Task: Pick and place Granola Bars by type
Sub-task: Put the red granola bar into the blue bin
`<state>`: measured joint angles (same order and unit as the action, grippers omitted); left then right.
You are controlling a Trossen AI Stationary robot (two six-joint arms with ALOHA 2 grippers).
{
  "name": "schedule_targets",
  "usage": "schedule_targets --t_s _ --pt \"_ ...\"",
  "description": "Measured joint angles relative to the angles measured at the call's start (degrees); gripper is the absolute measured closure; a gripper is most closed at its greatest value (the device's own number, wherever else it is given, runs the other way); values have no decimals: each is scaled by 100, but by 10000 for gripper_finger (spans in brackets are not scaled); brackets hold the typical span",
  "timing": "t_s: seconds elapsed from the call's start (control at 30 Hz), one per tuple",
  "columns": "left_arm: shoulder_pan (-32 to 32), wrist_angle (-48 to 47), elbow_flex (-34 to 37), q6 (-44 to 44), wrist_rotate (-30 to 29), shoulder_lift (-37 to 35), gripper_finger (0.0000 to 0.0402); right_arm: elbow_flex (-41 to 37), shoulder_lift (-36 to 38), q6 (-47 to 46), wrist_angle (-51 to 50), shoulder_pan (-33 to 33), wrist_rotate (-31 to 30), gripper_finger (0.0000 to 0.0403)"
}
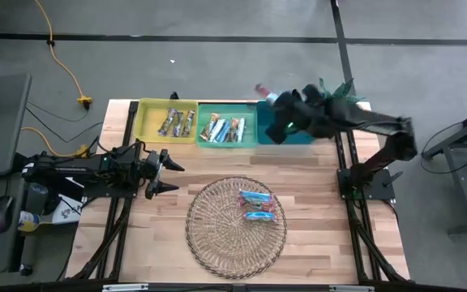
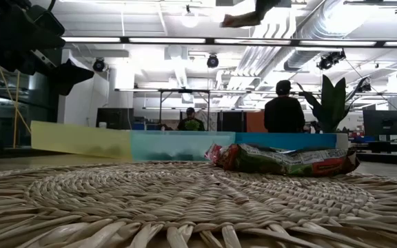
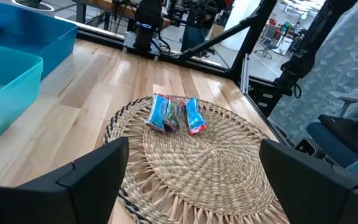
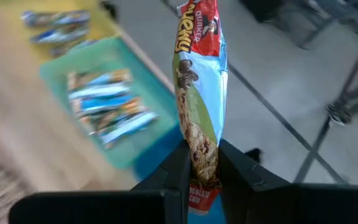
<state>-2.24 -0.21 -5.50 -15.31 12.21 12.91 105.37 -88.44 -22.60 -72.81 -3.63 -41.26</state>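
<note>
My right gripper [image 1: 272, 97] is high over the far side of the blue bin [image 1: 292, 138], shut on a granola bar [image 4: 199, 93] with a red, light blue and green wrapper. Two blue bars [image 1: 258, 205] and a green-red one between them lie flat on the round wicker tray [image 1: 217, 243]; they also show in the left wrist view [image 3: 174, 115] and the low view [image 2: 281, 160]. My left gripper [image 1: 167, 170] is open and empty, level above the table left of the tray, pointing toward it. Brown-silver bars [image 1: 177, 122] lie in the yellow bin, light blue-white bars [image 1: 223, 130] in the green bin. My right gripper pinches the bar near one end [image 4: 202, 163] between its two fingers, on its two flat faces. The rest of the bar sticks out past the fingertips, along the fingers. The bar is lifted clear, high above the bins.
Three bins stand in a row along the table's far edge: yellow [image 1: 148, 130], green [image 1: 205, 144], blue. Bare wood lies between the bins and the tray. People [image 2: 283, 114] stand in the room beyond the table.
</note>
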Motion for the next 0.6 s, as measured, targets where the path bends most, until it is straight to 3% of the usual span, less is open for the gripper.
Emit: schedule_targets --t_s 0.27,0.6 --pt "1 -2 0 -1 4 0 43 -1250 899 -279 590 -984 586 347" --pt "1 0 0 0 9 -1 43 -4376 1396 -910 3773 -1825 1583 346"
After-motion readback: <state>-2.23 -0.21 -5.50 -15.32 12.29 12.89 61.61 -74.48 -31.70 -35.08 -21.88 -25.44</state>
